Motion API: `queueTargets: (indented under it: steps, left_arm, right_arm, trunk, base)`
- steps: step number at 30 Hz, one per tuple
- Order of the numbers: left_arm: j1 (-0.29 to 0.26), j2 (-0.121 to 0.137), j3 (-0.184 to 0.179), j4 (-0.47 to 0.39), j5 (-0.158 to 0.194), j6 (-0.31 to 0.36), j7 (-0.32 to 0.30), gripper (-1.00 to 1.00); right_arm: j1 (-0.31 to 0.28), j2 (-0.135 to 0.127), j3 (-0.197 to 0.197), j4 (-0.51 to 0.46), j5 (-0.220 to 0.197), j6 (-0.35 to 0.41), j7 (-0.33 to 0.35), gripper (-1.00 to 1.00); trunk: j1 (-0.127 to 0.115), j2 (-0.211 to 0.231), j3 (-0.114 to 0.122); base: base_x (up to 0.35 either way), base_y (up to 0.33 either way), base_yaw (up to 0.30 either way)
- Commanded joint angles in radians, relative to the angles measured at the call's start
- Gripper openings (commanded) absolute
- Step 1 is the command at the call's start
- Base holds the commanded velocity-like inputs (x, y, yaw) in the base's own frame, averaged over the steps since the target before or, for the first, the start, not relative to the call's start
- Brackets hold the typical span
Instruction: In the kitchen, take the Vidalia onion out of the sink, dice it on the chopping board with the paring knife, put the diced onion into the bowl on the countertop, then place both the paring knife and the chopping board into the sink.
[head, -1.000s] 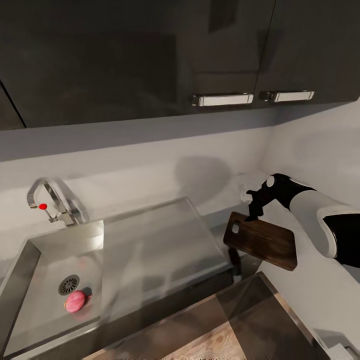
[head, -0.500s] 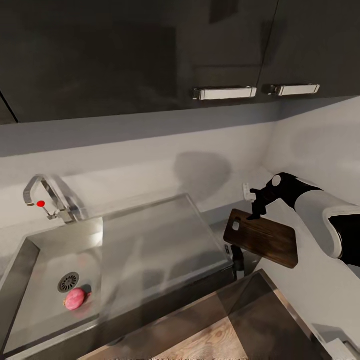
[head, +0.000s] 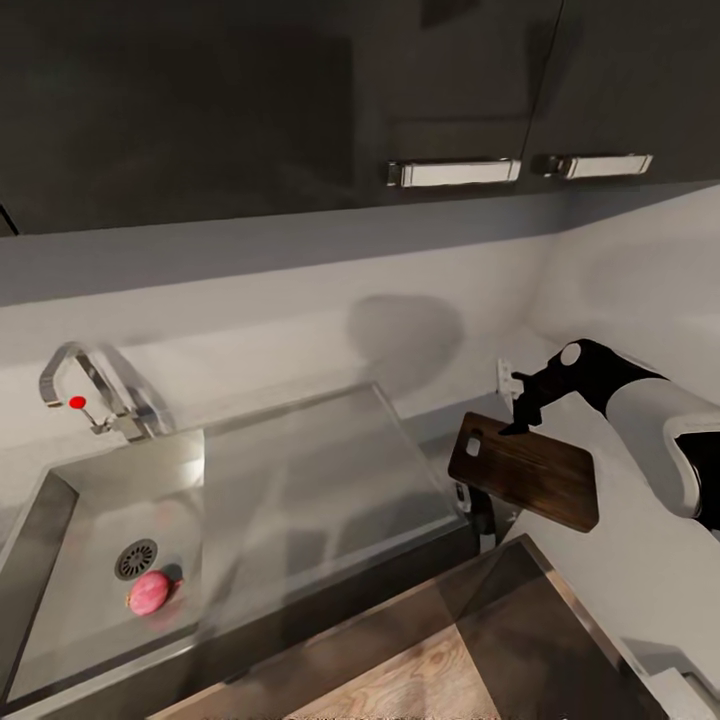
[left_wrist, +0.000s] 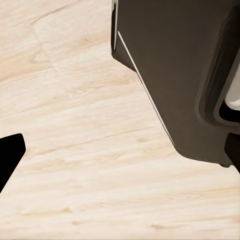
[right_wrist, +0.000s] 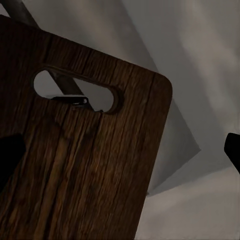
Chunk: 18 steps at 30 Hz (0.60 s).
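Observation:
The pinkish Vidalia onion (head: 148, 592) lies in the steel sink (head: 70, 520) beside the round drain. At the right, the dark wooden chopping board (head: 522, 470) rests at the edge of the grey countertop (head: 640, 570), its slotted end jutting past that edge. My right gripper (head: 520, 418) hovers just over the board's far edge. In the right wrist view the board (right_wrist: 75, 165) lies face-on beyond the fingertips (right_wrist: 10, 157), which stand wide apart with nothing between them. My left gripper (left_wrist: 120, 150) hangs open over the pale wooden floor. The paring knife and bowl are out of view.
A chrome faucet (head: 85, 385) with a red knob stands behind the basin, beside the flat drainboard (head: 320, 480). Dark wall cabinets with bar handles (head: 455, 172) hang overhead. A dark upright object (head: 480, 515) sits under the board's jutting end. My dark base (left_wrist: 170, 75) stands on the floor.
The head camera has tilted, so the whole scene sits slightly differently. My right gripper has slid a little to the right along the board's far edge. Board and onion stay put.

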<state>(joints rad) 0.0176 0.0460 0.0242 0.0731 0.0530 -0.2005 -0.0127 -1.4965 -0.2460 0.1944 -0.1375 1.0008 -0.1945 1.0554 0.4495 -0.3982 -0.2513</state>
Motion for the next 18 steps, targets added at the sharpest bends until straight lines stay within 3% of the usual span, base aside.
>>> queueTargets:
  steps: [1, 8, 13, 18]
  left_arm:
    - [-0.001, 0.0, 0.002, 0.002, 0.005, -0.006, -0.001, 1.0]
    - [-0.001, 0.0, 0.002, 0.002, 0.005, -0.005, -0.001, 1.0]
    - [-0.001, 0.0, 0.002, 0.002, 0.005, -0.005, -0.002, 1.0]
    - [-0.001, 0.0, 0.002, 0.002, 0.005, -0.005, -0.001, 1.0]
  right_arm:
    - [-0.001, -0.001, 0.007, -0.003, -0.003, -0.005, 0.002, 1.0]
    - [-0.001, 0.0, -0.01, -0.006, -0.02, -0.004, 0.0, 1.0]
    - [-0.001, 0.003, -0.083, -0.021, -0.12, 0.029, -0.017, 1.0]
    - [-0.001, 0.007, -0.093, -0.052, -0.143, 0.081, -0.029, 1.0]
  trunk:
    - [0.001, -0.002, -0.003]
    - [0.001, -0.002, -0.008]
    - [0.001, -0.002, -0.008]
    - [0.001, -0.002, -0.008]
  base:
    - [0.0, 0.0, 0.0]
    - [0.0, 0.0, 0.0]
    - [0.0, 0.0, 0.0]
    - [0.0, 0.0, 0.0]
